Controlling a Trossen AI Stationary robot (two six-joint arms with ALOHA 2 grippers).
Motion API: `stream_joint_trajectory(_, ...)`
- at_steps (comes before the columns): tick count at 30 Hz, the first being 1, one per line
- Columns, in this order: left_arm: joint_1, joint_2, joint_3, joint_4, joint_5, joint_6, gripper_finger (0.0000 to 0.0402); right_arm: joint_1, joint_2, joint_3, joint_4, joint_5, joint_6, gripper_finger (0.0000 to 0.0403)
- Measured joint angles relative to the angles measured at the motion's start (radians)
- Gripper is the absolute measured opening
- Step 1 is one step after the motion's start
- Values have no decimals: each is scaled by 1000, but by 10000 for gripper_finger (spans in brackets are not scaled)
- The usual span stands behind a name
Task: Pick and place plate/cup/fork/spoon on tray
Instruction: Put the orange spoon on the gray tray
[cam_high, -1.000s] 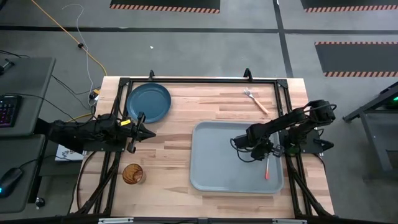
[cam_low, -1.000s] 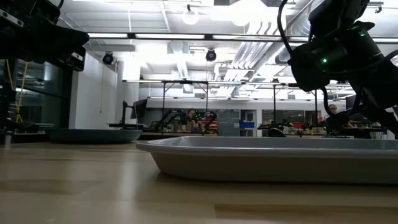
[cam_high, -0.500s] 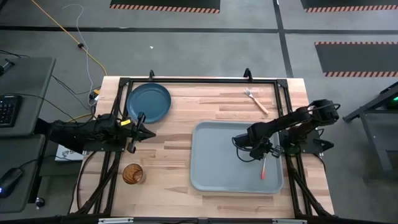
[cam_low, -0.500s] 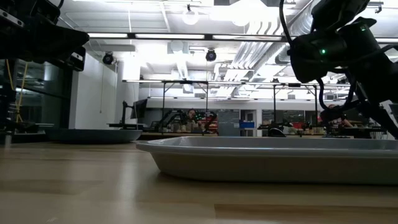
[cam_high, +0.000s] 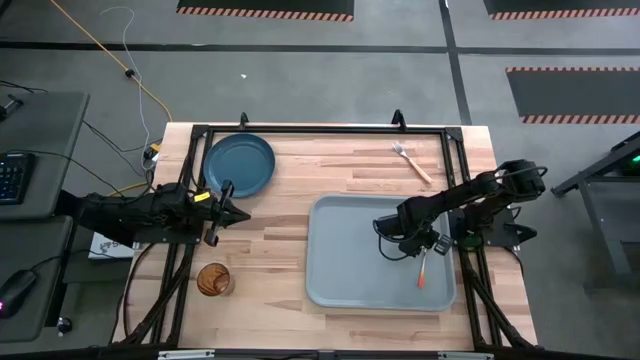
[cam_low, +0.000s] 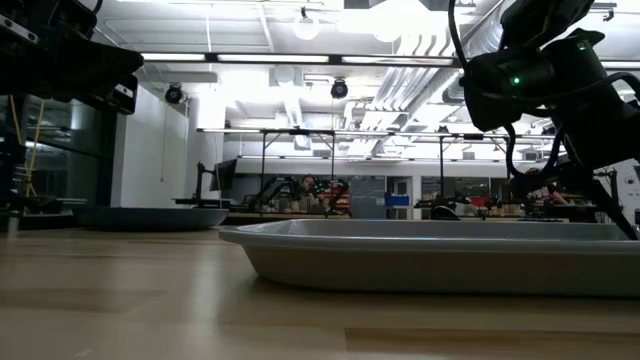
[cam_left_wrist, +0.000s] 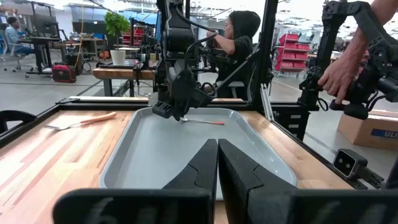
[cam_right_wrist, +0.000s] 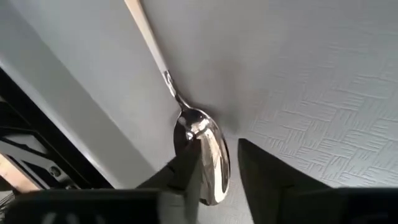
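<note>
Spoon (cam_high: 424, 268) lies on the tray (cam_high: 350, 260), near the tray's right rim, its silver bowl pointing toward the right hand (cam_high: 418, 246) and its handle running away toward the near edge of the desk (cam_high: 290, 230). In the right wrist view the oval bowl (cam_right_wrist: 202, 149) sits between the two dark fingers (cam_right_wrist: 186, 168), the fingers parted around it; whether they touch the metal cannot be told. Bowl shiny, mirror-bright; in the high view the handle looks reddish-orange, in the wrist view pale and thin. Left wrist view shows the same spoon (cam_left_wrist: 202, 121) flat on the tray floor under the right hand (cam_left_wrist: 174, 112).

Tray pale grey-blue, rectangular, rounded corners, low raised rim — occupies the right half of the desk.

Left hand (cam_high: 222, 212) hangs over the left side of the desk, between plate and cup, well apart from the tray; its fingers (cam_left_wrist: 205, 165) are pressed together, holding nothing.

Plate (cam_high: 239, 165) — round, dark teal-blue — sits at the far left corner of the desk. Cup (cam_high: 213, 279), amber-brown, stands near the left near corner. Fork (cam_high: 413, 163), silver tines and orange handle, lies on bare wood beyond the tray's far right corner.

A person (cam_left_wrist: 239, 46) stands beyond the desk in the left wrist view.
</note>
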Motion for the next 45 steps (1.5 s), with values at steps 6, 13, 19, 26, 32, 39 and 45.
stream_joint_trajectory(6,0,0,0,0,0,0,3,0,0,32,-31,89,-59,132)
stream_joint_trajectory(13,0,0,0,0,0,0,3,-3,0,159,-36,62,31,133)
stream_joint_trajectory(19,0,0,0,0,0,0,3,10,0,175,-45,-166,364,93)
stream_joint_trajectory(26,0,0,0,0,0,0,3,124,-98,93,149,-372,739,14)
stream_joint_trajectory(32,0,0,0,0,0,0,3,265,-227,-12,424,-291,1139,5)
stream_joint_trajectory(39,0,0,0,0,0,0,3,373,-242,-100,568,-143,1450,1)
stream_joint_trajectory(45,0,0,0,0,0,0,3,411,-219,-101,527,-97,1464,0)
